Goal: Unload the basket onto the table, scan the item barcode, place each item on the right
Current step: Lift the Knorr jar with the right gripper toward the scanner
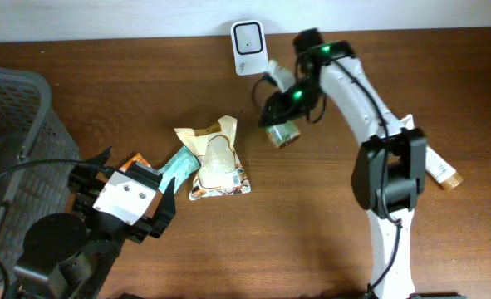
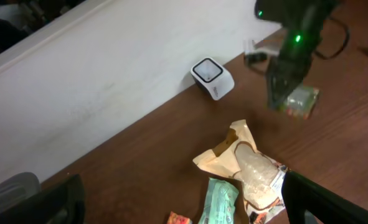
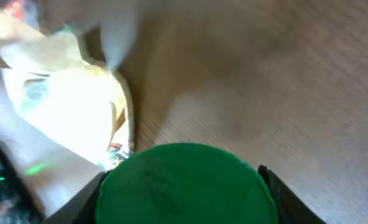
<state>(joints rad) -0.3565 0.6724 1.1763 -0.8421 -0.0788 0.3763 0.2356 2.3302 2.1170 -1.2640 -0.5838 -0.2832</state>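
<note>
The jar (image 1: pixel 284 133) is the thing to scan. It is just in front of the scanner (image 1: pixel 247 37), a bit to one side, on the table (image 1: pixel 311 241). It looks tipped over a little, but I cannot tell if it is up off the wood.

The right gripper (image 1: pixel 280 106) is on top of it. From the right wrist you see the round green lid (image 3: pixel 182 183) with a dark finger (image 3: pixel 84 202) hard against each side. So the jaws are about half closed and have hold of the jar by its lid. Holding it by the top makes sense, I think, because the label on the side is then free to face the scanner's little window.

The left gripper (image 1: pixel 131 178) is far from the scanner, high above the table beside the basket. Its jaws are as wide as they go and hold nothing. It waits there (out of the way, I would guess) so the other arm has room.

A pile of snack bags (image 1: pixel 216 162) lies between the scanner and the left gripper. They are beside the jar, not touching it.
</note>
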